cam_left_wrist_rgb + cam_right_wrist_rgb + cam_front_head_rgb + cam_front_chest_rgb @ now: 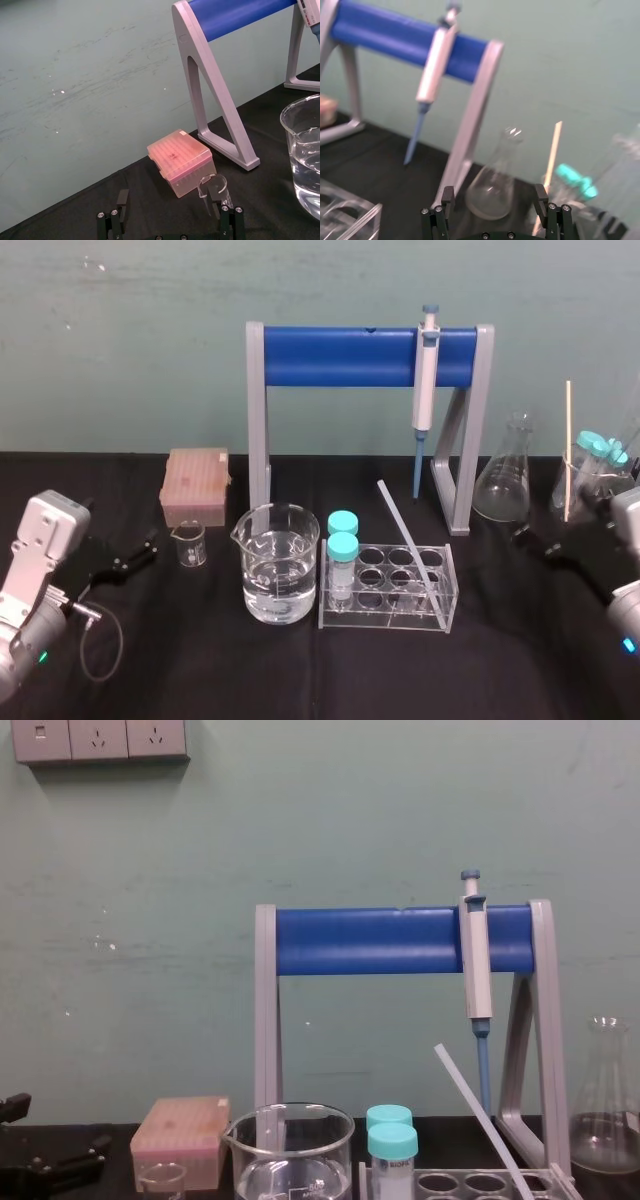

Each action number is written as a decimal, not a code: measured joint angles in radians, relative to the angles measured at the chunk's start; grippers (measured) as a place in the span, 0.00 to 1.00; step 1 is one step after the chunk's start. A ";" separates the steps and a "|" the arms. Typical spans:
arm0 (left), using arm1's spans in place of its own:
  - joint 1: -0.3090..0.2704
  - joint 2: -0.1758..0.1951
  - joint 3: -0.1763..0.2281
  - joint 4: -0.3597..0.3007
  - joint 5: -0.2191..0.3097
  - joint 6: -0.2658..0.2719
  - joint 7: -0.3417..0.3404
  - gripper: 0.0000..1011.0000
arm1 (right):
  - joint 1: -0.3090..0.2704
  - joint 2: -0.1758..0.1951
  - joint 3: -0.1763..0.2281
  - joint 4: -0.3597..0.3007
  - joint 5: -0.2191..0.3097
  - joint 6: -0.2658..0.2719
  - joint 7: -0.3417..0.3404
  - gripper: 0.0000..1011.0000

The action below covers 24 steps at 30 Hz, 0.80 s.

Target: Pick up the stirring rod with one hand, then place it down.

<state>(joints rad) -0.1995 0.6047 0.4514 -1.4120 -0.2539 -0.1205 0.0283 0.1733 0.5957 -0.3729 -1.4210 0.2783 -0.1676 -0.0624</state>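
left hand (pixel 171 195): it sits low over the counter (pixel 200 670) on the robot's left side. Its two black fingers are spread wide, and it holds nothing.
right hand (pixel 494 192): it sits low on the robot's right side. Its fingers are spread wide too, and it holds nothing.
small beaker (pixel 189 543): this little empty glass stands just beside the left hand's fingers.
pink box (pixel 195 485): it stands behind the small beaker, near the back wall.
flask (pixel 505 480): this clear, cone-shaped glass stands in front of the right hand, near the right leg of the stand.
wooden stick (pixel 568 450): it stands up straight in a glass at the far right, next to some tubes with teal caps.
stirring rod (pixel 405 535): it is in the middle of the counter, well apart from both hands. Its low end sits in a hole at the right end of the tube rack. It leans up and back toward the left, and its top end is free.
tube rack (pixel 440 615): it is clear, and two teal-capped tubes (pixel 343 540) stand at its left end.
big beaker (pixel 280 565): it has water in it and stands just left of the rack.
blue stand (pixel 350 355): it stands behind the rack, and a pipette (pixel 427 370) hangs from its bar.
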 joint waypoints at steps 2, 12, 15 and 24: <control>0.000 0.000 0.000 0.000 0.000 0.000 0.000 0.99 | -0.001 0.000 0.023 -0.002 0.006 -0.023 -0.003 0.99; 0.000 0.000 0.000 0.000 0.000 0.000 0.000 0.99 | 0.066 0.005 0.015 -0.004 0.013 -0.108 0.153 0.99; 0.000 0.000 0.000 0.000 0.000 0.000 0.000 0.99 | 0.100 -0.009 -0.008 0.008 0.022 -0.117 0.222 0.99; 0.000 0.000 0.000 0.000 0.000 0.000 0.000 0.99 | 0.177 -0.069 -0.073 0.059 0.047 -0.130 0.398 0.99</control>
<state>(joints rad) -0.1995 0.6047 0.4514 -1.4120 -0.2539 -0.1205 0.0283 0.3503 0.5266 -0.4464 -1.3621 0.3252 -0.2979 0.3358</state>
